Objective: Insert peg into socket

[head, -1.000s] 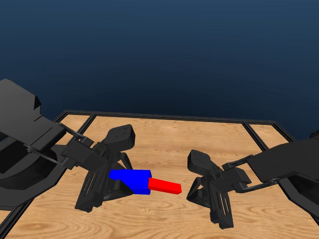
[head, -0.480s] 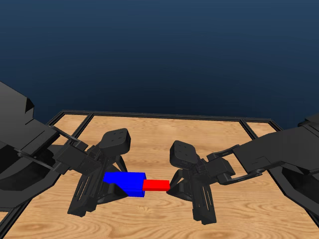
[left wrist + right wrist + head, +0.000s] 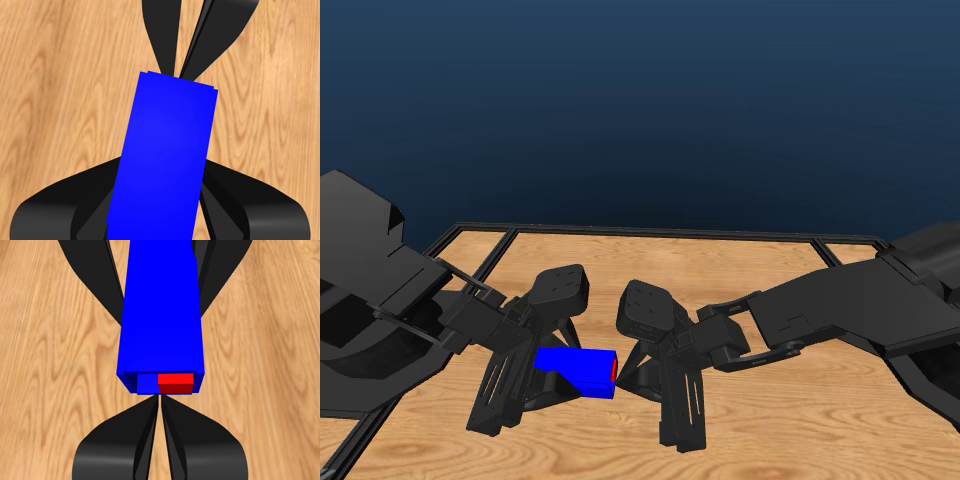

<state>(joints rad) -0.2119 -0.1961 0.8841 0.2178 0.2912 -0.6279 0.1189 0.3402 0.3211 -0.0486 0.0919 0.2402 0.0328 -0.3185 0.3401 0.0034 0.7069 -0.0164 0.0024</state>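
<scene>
Blue fills a small patch below and left of the middle of the head view: the socket (image 3: 577, 366) hangs above the wooden table (image 3: 740, 270), clamped between the jaws of the left gripper (image 3: 552, 372), its open end turned toward the right arm. The left wrist view shows the same block (image 3: 162, 160) held lengthwise between the two black jaws, one on each long side, with the other arm's jaws just past its far edge.

The peg (image 3: 613, 370) is almost wholly inside the socket; only a thin red sliver shows at the mouth. In the right wrist view the red end (image 3: 175, 383) sits in the open end of the blue block (image 3: 161, 310), off to one side of the opening, with a strip of blue interior visible beside it.

The right gripper (image 3: 160, 399) has its jaws drawn together, tips right at the socket's mouth and holding nothing. Bare wood lies open on both sides of the block, and the table's dark frame (image 3: 660, 234) stands well apart from it.
</scene>
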